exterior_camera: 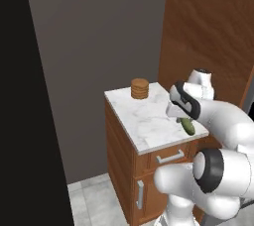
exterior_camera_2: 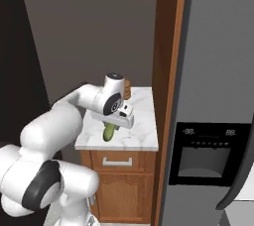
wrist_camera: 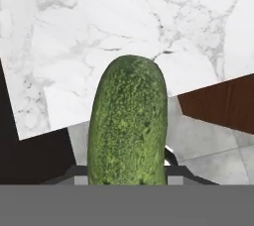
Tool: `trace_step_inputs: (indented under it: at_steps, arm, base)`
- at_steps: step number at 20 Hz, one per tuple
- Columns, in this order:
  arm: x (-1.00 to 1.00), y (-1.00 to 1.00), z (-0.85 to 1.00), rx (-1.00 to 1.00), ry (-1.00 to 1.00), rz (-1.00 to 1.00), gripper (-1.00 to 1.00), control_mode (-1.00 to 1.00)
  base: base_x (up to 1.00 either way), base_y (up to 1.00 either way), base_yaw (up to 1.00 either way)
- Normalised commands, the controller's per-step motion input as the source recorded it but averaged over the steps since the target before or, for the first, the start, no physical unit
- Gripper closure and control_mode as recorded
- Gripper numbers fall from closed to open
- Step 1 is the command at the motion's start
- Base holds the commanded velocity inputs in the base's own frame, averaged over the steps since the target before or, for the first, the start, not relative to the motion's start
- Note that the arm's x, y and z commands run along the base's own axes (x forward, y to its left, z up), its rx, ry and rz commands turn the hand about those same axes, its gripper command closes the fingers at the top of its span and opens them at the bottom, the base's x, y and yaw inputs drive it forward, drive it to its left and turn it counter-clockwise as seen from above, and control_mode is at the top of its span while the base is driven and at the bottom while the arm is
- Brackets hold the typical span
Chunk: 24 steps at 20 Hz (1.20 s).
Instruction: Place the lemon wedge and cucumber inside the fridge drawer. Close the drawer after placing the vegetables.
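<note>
Cucumber (wrist_camera: 128, 123) hung pinched between gripper (exterior_camera: 184, 119) fingers, above marble counter (exterior_camera: 144, 116); brown stack (exterior_camera: 140, 88) at 11 o'clock.

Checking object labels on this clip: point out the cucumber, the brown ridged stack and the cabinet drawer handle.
cucumber (wrist_camera: 128, 121), hand view, middle of its bumpy green skin.
brown ridged stack (exterior_camera: 140, 88), left base view, its side.
cabinet drawer handle (exterior_camera: 170, 157), left base view, middle of the silver bar.

The white arm bends forward from the base, elbow low, wrist turned downward over the counter's (exterior_camera: 144, 121) front right corner, its gripper (exterior_camera: 184, 121) clamped on the cucumber (exterior_camera: 188, 126), which hangs below the fingers, clear of the marble.
</note>
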Motion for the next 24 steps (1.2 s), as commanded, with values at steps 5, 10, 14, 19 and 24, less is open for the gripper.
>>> trace_step_inputs:
  at_steps: [5,10,14,19,24]
  arm:
    - [-0.85,0.35,0.70,0.10,0.00,-0.03,1.00,-1.00]
    - [-0.28,0.37,-0.02,0.00,0.09,-0.02,1.00,-1.00]
    - [-0.26,0.11,0.00,-0.02,-0.08,-0.01,1.00,-1.00]
    - [-0.20,0.00,0.00,0.00,-0.05,-0.01,1.00,1.00]
    - [0.00,0.00,0.00,0.00,0.00,0.00,1.00,1.00]
  base:
    - [0.00,0.00,0.00]
    - [0.00,0.00,0.00]
    - [0.00,0.00,0.00]
    - [-0.80,-0.24,-0.14]
    - [-1.00,-0.62,-0.34]
